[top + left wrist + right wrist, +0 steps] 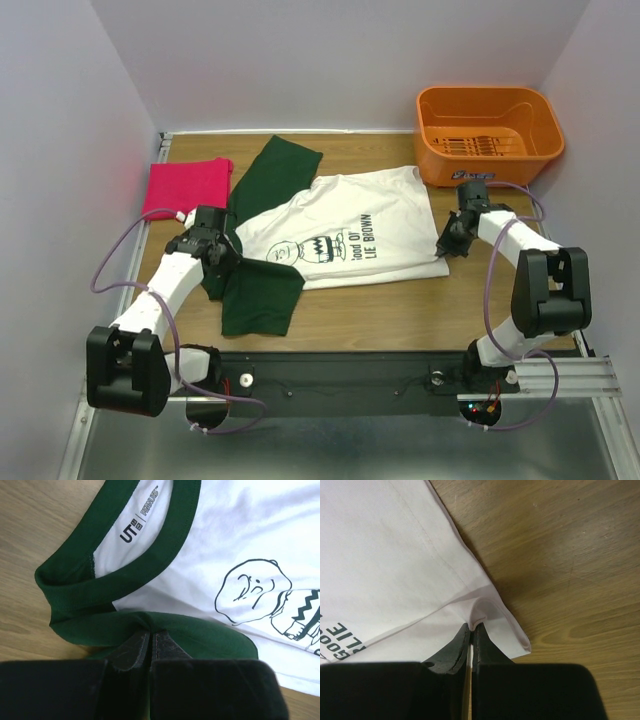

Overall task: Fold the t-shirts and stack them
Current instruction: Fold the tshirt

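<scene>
Left gripper [150,634] closed tight on the green shoulder, right gripper [471,628] on the hem corner, of the white shirt [370,225] lying flat on the table [400,305]. The cloth is likely light and limp, best held by its edges.

Wood-grain tabletop [400,300] lies beneath the left gripper [233,260] and the right gripper [443,250]. Plain white walls enclose it: back wall [330,60] far ahead of them, left wall [60,150] and right wall [610,120] outboard. Behind them are a black edge strip [340,370] and a grey metal sheet [330,450]. The light is soft and even.
</scene>
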